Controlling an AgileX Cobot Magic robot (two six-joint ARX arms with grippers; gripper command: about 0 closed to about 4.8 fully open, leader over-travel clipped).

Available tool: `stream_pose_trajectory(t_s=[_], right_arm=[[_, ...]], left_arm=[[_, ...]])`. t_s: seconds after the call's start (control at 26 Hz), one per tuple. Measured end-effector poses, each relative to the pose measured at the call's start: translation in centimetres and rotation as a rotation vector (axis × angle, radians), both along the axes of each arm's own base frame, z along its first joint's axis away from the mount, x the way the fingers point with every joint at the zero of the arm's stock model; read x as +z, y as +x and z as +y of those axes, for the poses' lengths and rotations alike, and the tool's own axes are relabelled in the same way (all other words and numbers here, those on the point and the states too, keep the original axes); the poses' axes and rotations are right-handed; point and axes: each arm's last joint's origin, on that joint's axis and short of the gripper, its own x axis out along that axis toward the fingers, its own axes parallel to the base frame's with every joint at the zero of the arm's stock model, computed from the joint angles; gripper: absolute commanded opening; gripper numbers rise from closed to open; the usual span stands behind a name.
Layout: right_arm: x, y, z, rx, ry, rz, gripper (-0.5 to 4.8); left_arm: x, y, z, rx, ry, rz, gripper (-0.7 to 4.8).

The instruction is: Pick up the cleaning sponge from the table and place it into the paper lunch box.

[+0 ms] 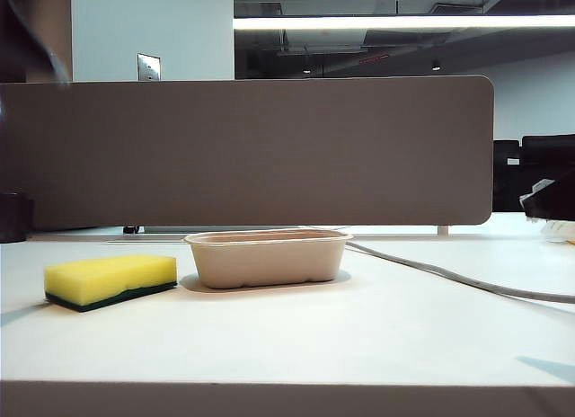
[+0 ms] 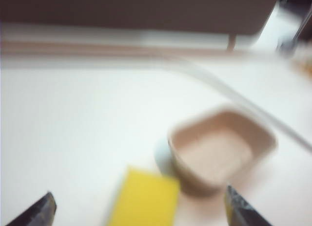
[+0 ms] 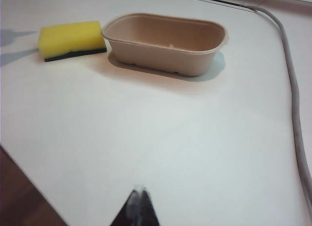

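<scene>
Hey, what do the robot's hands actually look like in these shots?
Little shows. The left hand appears only as two dark, pointed fingertips, blurred. The right hand shows dark, slightly glossy fingertips tapering to a point. No cables or markings on either are visible.

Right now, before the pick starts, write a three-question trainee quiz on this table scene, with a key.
1. True or false: the cleaning sponge already lies inside the paper lunch box.
2. Which face of the sponge rests on the table? A yellow foam, B dark green layer.
3. Fill in: the left gripper above the sponge is ____, while the right gripper, over bare table short of the box, is ____.

Key:
1. False; it lies on the table beside the empty box.
2. B.
3. open; shut.
</scene>
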Motion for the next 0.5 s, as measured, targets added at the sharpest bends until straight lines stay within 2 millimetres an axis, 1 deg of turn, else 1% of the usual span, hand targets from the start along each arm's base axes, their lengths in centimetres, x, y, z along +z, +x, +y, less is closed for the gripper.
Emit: stream_pose_trajectory(t_s=[0.04,0.12,0.23,0.38,0.5], right_arm=[[0.0,0.0,0.0,-0.001,0.000,0.000,-0.05],[0.0,0.0,0.0,0.000,0.000,0.000,-0.05],[0.0,0.0,0.0,0.000,0.000,0.000,-0.05],[0.0,0.0,0.0,-0.001,0.000,0.000,-0.05],[0.0,0.0,0.0,-0.001,0.000,0.000,-0.05]], left_arm=[[-0.5,1.3,-0.3,-0.036,-0.005,0.072,4.79],[-0.8,3.7,-1.4,-0.116,-0.013,0.152,4.79],[-1.5,6.3,-3.1,-0.176,0.038,0.192,4.79],[-3.2,8.9,-4.4,-0.192,0.160,0.250,4.79],[-4.1,9.7,-4.7,-0.204,0.236,0.303,4.79]])
